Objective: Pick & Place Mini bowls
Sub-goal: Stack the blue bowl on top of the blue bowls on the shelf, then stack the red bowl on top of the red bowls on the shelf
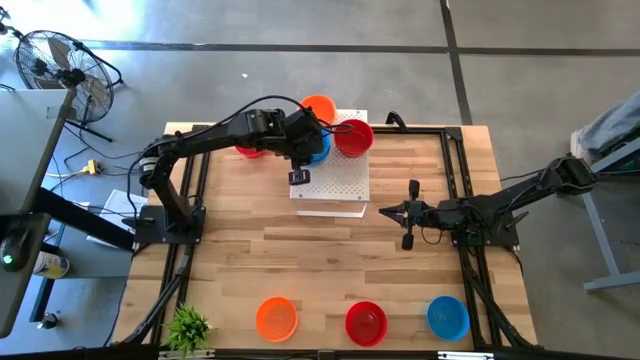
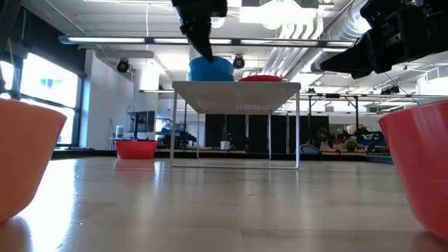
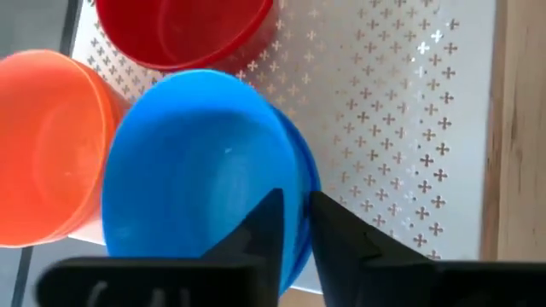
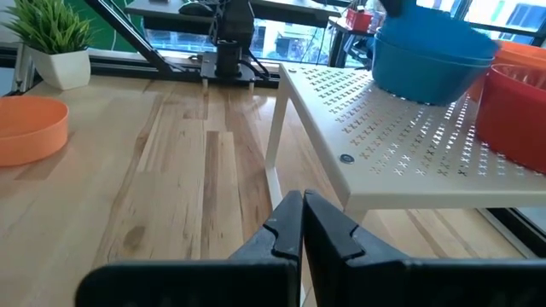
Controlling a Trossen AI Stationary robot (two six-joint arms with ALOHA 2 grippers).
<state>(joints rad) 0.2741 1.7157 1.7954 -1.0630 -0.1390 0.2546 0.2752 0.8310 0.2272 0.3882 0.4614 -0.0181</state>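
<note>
Seven mini bowls visible on table [image 1: 330,260]. White perforated board [image 1: 335,190] at 12 o'clock carries orange bowl [image 1: 318,106], red bowl [image 1: 353,137], blue stack [image 3: 200,170]. Left gripper [image 3: 290,223] pinches blue stack rim, likely lifting top bowl. Right gripper [image 4: 300,223], fingers pressed together, idles at 3 o'clock. Three bowls [image 1: 365,321] line 6 o'clock edge; another red bowl [image 1: 250,150] sits beside board.

Glossy plastic blue bowl [image 3: 196,170], perforated white board [image 3: 401,128], smooth wood-plank table [image 1: 300,260].

wooden table [image 1: 250,265] carries a white perforated board [image 1: 335,185], 4 loose mini bowls [image 1: 366,322], 1 small plant [image 1: 188,327].
</note>
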